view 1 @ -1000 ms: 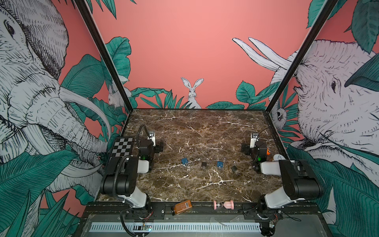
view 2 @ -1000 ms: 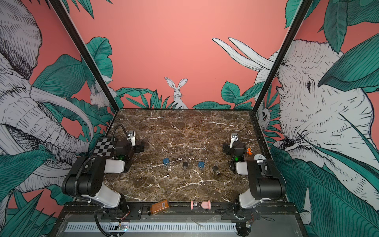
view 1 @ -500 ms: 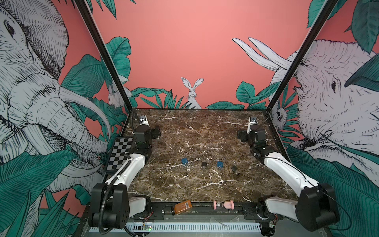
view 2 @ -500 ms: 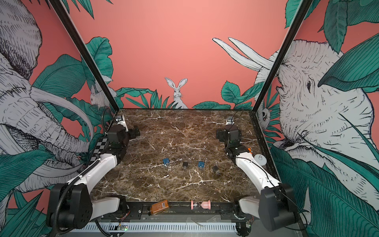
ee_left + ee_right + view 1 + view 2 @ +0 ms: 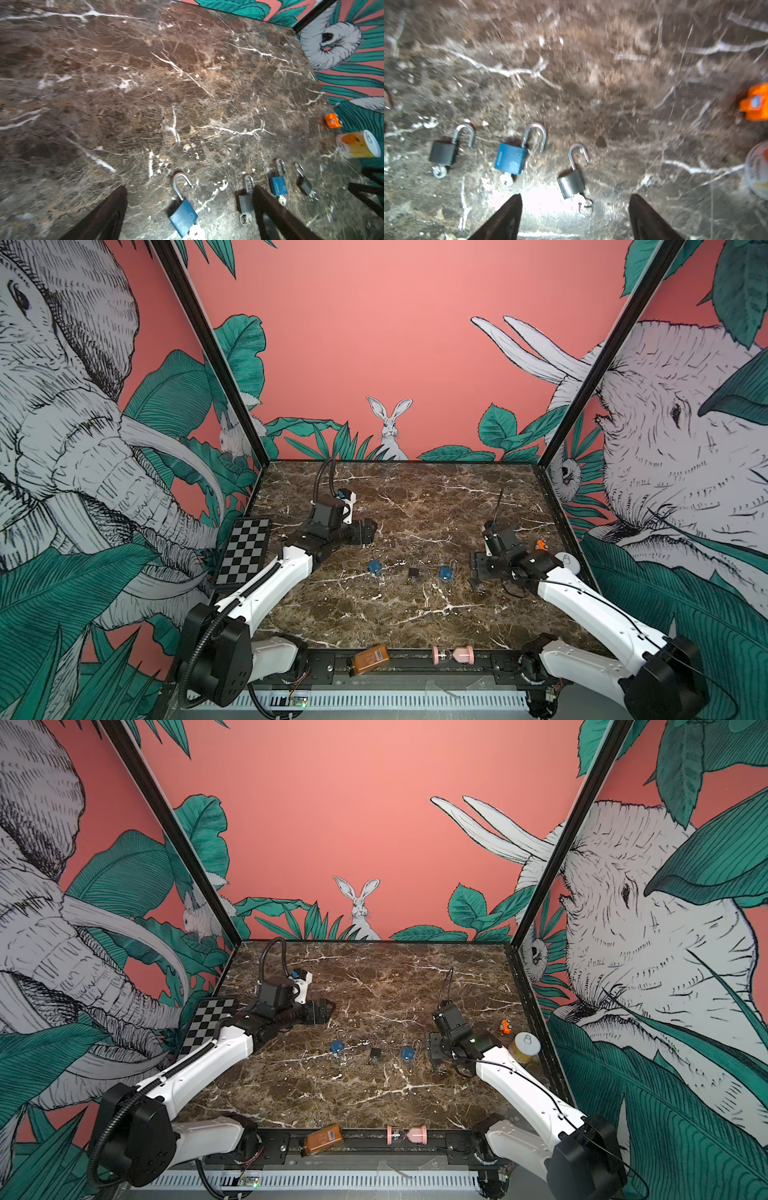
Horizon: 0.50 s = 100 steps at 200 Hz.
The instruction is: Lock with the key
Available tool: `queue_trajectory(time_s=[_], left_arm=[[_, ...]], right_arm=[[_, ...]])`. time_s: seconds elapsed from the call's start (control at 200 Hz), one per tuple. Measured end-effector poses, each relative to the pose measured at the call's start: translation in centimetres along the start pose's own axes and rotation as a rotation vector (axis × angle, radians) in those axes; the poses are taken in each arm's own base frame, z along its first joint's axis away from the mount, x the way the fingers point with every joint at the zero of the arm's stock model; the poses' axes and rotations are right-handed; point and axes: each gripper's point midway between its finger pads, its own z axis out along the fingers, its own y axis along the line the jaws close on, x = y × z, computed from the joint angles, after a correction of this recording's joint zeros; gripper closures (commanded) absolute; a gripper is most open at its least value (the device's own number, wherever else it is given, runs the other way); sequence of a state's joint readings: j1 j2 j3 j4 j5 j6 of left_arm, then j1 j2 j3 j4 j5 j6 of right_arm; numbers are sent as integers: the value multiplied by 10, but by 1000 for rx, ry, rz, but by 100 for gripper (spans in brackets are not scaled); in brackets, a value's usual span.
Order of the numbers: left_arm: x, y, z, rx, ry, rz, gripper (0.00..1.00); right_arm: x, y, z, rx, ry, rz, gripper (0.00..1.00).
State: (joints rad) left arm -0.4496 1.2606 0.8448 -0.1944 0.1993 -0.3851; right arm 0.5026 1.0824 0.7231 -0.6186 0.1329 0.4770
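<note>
A: Where is the lock?
B: Grey padlock (image 5: 571, 185) lies flat on the desk (image 5: 591, 72), shackle open, key (image 5: 582, 201) inserted, in a row with three others.
A: Grippers?
B: Left gripper (image 5: 190, 187) and right gripper (image 5: 575, 196) both agape, empty. Lock judged rigid, slick metal; clamp the body's flats.

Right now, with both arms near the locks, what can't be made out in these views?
- Both top views: the right gripper mostly covers the silver lock; only the wrist views show it.
- Left wrist: the key of the left blue lock is blurred white and cut by the frame edge.
- Left wrist: the dark lock sits partly behind a left finger.
- Right wrist: the jar is cut by the edge, label smeared.
</note>
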Motion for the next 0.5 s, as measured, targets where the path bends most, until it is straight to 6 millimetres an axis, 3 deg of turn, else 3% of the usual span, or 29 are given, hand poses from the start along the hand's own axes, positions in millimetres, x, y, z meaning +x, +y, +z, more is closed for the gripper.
queue_trajectory(time_s=[0.25,0.5], left_arm=[[32,-37,16,90,109,38,9],[33,-44,17,115,111,26,9]], right_arm=[[38,2,27,-20,122,36,40],[45,6,47,-7,176,25,53]])
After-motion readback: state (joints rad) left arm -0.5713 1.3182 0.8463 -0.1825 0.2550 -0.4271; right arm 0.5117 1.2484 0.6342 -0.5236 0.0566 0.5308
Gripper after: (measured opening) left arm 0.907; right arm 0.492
